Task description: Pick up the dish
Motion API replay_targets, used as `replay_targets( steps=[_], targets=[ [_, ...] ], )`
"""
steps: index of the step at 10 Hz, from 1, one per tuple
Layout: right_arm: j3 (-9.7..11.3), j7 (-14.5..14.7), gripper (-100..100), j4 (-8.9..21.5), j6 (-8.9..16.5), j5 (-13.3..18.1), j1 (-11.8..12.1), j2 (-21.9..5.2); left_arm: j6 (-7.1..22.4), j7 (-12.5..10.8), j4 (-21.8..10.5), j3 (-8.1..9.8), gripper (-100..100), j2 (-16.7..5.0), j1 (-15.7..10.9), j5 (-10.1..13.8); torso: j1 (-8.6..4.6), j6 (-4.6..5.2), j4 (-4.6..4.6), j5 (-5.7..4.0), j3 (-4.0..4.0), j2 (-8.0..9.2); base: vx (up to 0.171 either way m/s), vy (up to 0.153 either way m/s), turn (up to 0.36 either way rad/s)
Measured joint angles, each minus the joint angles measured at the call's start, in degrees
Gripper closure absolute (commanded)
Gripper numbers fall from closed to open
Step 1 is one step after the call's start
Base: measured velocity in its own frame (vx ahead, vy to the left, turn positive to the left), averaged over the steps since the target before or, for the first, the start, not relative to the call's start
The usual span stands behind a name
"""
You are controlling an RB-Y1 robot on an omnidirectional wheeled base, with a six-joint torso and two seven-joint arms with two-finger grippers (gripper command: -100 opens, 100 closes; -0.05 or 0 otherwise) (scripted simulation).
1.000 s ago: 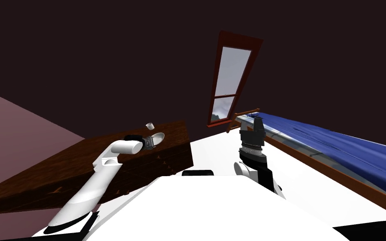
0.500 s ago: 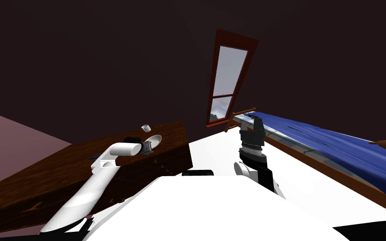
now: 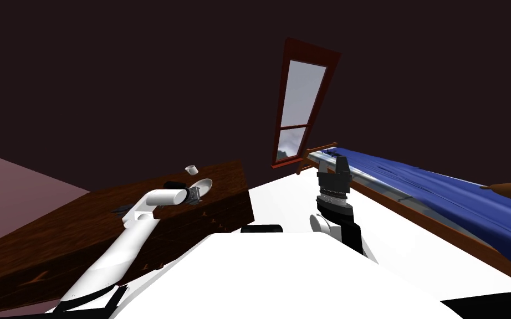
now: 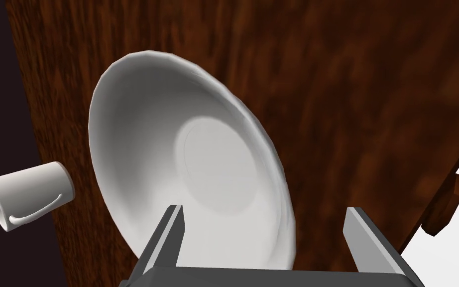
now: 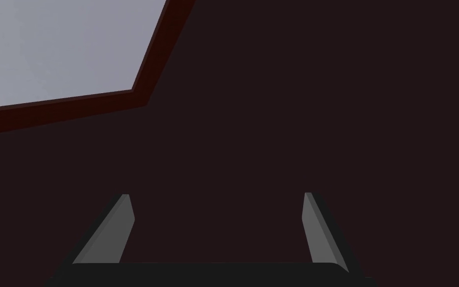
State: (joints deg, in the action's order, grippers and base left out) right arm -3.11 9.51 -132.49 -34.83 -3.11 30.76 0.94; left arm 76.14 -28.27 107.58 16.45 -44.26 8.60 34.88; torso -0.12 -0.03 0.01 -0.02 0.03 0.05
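Two thin grey blades of my left gripper point(image 4: 268, 236) stand spread apart, pinching nothing. One lies over the inner slope of the dish point(image 4: 188, 164) and the other over bare wood past the rim, so the near rim sits between them. I cannot tell whether either blade touches it. The dish is a plain white, smooth, shallow round bowl with a flat circular well. It rests on top of a dresser point(image 4: 353, 94) of dark brown, streaky-grained wood, near the end towards the white floor. A small white mug point(image 4: 27, 195), cylindrical with a thin curved handle, sits just beside the dish at the dresser's back edge, apart from it. A rounded wooden knob point(image 4: 445, 204) juts from the dresser's front. My right gripper point(image 5: 216, 229) is raised well away to the right, fingers wide, holding nothing. Beyond it lies a bed with a rumpled blue cover point(image 3: 443, 194).
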Motion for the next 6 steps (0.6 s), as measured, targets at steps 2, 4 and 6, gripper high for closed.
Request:
replay_targets(
  steps=[2,4,6],
  targets=[
    [0.0,0.0,0,0.0,0.0,0.0,0.0,0.0,-1.0,1.2,-2.1,0.20,-100,0.1,-0.7,0.1,0.01,0.00,0.00,0.00,-0.01,-0.01,-0.007,-0.022,-0.019],
    [0.0,0.0,0,0.0,0.0,0.0,0.0,0.0,-1.9,2.5,-4.4,0.51,-100,0.1,-1.4,0.4,0.02,0.00,0.00,0.00,-0.01,-0.02,-0.005,-0.020,-0.020],
    [0.0,0.0,0,0.0,0.0,0.0,0.0,0.0,-2.8,3.3,-5.6,0.58,100,0.3,-1.6,0.4,0.06,-0.01,0.00,0.01,-0.01,-0.03,-0.001,-0.004,-0.001]
  ],
)
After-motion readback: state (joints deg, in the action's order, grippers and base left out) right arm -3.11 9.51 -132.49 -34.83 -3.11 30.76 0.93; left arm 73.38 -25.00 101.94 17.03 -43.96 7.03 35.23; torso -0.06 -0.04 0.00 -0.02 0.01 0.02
